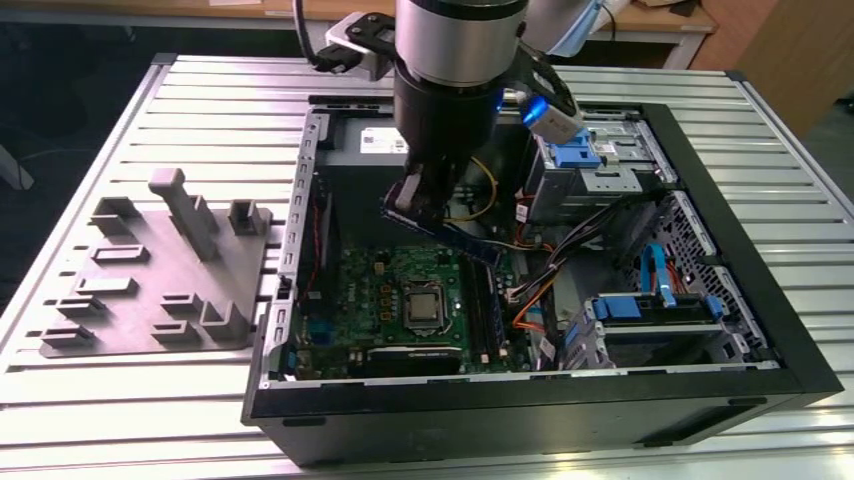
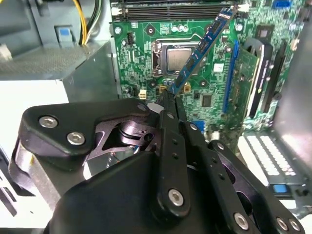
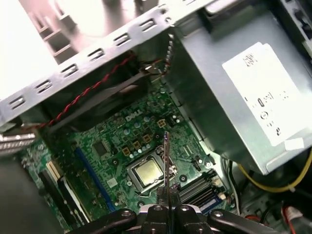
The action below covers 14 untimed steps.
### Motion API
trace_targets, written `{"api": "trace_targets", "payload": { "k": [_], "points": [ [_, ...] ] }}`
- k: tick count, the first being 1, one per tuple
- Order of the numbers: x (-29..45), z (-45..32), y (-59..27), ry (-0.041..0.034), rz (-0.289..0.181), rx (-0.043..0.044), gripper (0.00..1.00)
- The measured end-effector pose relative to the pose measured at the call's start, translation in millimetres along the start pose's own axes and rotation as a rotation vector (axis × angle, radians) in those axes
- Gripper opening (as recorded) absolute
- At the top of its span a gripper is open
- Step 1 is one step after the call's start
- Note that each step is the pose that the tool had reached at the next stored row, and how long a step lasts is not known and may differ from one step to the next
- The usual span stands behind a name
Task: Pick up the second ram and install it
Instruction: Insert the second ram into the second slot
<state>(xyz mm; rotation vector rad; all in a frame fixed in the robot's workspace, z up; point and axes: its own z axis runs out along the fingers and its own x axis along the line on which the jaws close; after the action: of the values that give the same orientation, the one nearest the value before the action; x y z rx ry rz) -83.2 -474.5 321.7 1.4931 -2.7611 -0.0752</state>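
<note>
The second ram (image 1: 461, 240) is a long dark blue-green stick held at one end, tilted, above the green motherboard (image 1: 380, 285) inside the open computer case. My gripper (image 1: 424, 205) is shut on it. In the second wrist view the ram (image 2: 204, 48) reaches out from my gripper (image 2: 168, 95) over the processor socket (image 2: 178, 58) toward the long black slots (image 2: 170, 9). In the first wrist view the ram (image 3: 166, 161) shows edge-on, rising from my gripper (image 3: 168, 207) beside the socket (image 3: 148, 173), clear of the slots (image 3: 202, 190).
The black case wall (image 1: 534, 400) rings the board. A metal power supply box (image 3: 243, 97) and drive cages (image 1: 594, 165) stand close by, with loose cables (image 1: 534, 290) beside the slots. A grey holder fixture (image 1: 160, 270) lies on the slatted table at the exterior view's left.
</note>
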Motion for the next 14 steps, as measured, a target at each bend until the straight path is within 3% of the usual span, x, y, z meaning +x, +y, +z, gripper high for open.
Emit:
{"api": "trace_targets", "payload": {
  "k": [14],
  "points": [
    [0.1,2.7,-0.1,-0.0109,0.255,0.0054,0.13]
  ]
}}
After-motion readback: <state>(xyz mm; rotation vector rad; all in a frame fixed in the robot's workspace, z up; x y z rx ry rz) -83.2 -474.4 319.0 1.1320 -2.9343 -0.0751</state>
